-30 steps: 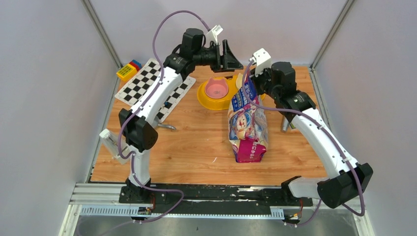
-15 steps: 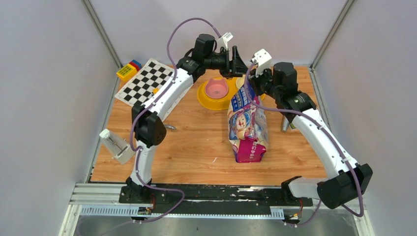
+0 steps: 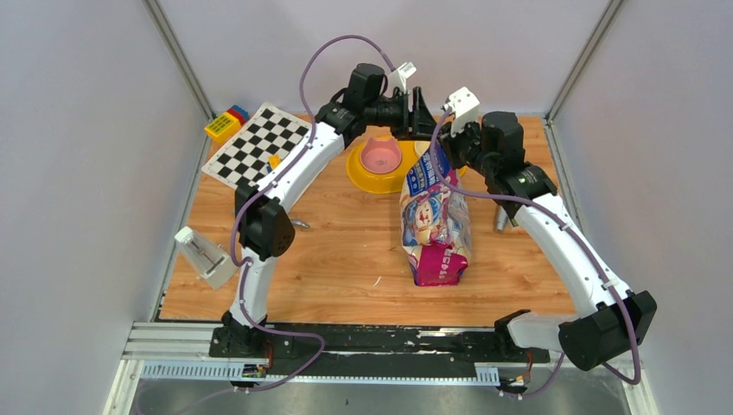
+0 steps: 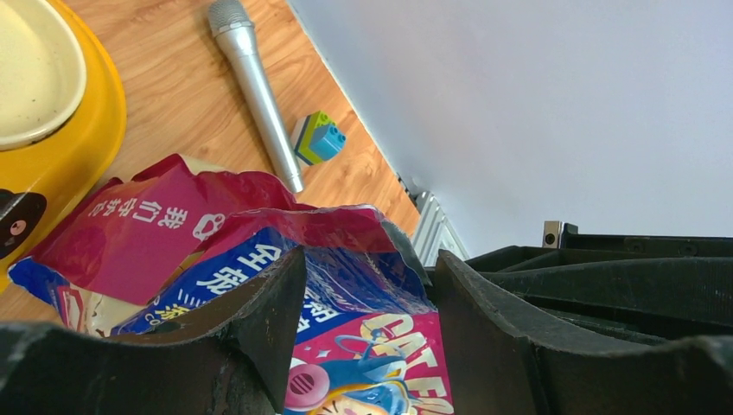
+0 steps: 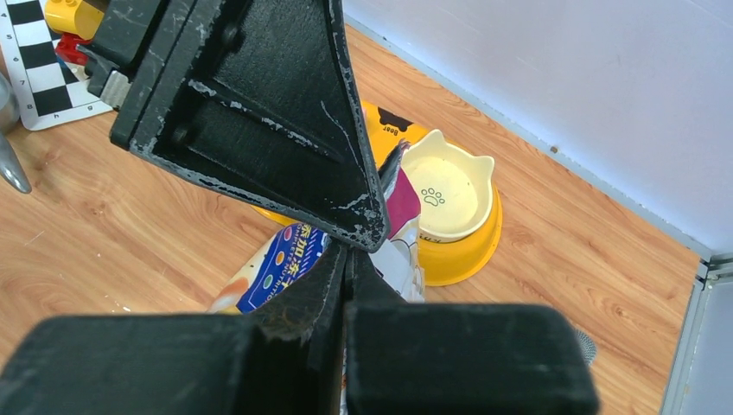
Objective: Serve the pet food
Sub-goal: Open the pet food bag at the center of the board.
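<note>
Wooden table [image 3: 346, 259] fills the frame; right of centre lies the pet food bag [image 3: 435, 220], top raised beside the yellow feeder [image 3: 357, 173]. Right gripper [image 5: 347, 252] pinches that top edge; left gripper [image 4: 370, 259] straddles it, fingers spread.

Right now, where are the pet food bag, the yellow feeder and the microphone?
pet food bag [image 3: 435, 220], top external view, middle of its printed front.
yellow feeder [image 3: 356, 171], top external view, bare left rim.
microphone [image 4: 262, 108], left wrist view, silver handle.
</note>
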`<state>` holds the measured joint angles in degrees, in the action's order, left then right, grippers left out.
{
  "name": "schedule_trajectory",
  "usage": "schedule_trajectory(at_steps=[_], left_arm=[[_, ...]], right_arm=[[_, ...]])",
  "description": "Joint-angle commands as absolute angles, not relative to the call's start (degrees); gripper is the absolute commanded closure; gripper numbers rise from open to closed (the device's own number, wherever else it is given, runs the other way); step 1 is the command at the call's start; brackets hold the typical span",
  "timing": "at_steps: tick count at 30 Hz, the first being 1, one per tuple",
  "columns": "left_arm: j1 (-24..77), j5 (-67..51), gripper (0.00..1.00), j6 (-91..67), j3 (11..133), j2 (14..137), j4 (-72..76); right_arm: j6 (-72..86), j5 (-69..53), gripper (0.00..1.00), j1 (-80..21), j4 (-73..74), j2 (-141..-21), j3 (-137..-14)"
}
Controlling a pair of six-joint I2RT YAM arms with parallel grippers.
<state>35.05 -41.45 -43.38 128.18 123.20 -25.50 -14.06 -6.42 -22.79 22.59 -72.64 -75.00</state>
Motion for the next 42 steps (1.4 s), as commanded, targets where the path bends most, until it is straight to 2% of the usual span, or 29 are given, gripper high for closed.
schedule_trajectory(at_steps=[1, 7, 12, 23, 29, 36, 42], left_arm=[[35.1, -41.8, 0.36, -42.0, 129.0, 119.9, -26.1], [34.4, -41.7, 0.36, -42.1, 127.7, 119.2, -26.0], [33.9, -41.9, 0.39, -42.0, 127.0, 118.8, -26.0], [33.8, -39.4, 0.58, -39.8, 127.2, 119.0, -28.4], [33.8, -37.1, 0.64, -38.5, 127.2, 118.9, -30.7], [33.8, -33.7, 0.78, -36.8, 127.8, 118.9, -33.2], [33.8, -33.3, 0.84, -36.7, 128.0, 119.1, -33.7]], right_arm=[[-14.4, -5.9, 1.00, -23.0, 20.9, -70.2, -75.7], [-14.2, -6.1, 1.00, -22.9, 20.9, -70.0, -75.6], [-13.8, -6.6, 1.00, -22.8, 20.9, -69.8, -75.6], [-13.0, -5.9, 1.00, -22.6, 21.0, -69.4, -76.3], [-11.2, -5.7, 1.00, -22.2, 21.8, -69.8, -77.6], [-9.6, -4.4, 1.00, -21.7, 22.7, -70.6, -79.3], [-9.1, -1.1, 1.00, -21.7, 23.1, -71.4, -80.4]])
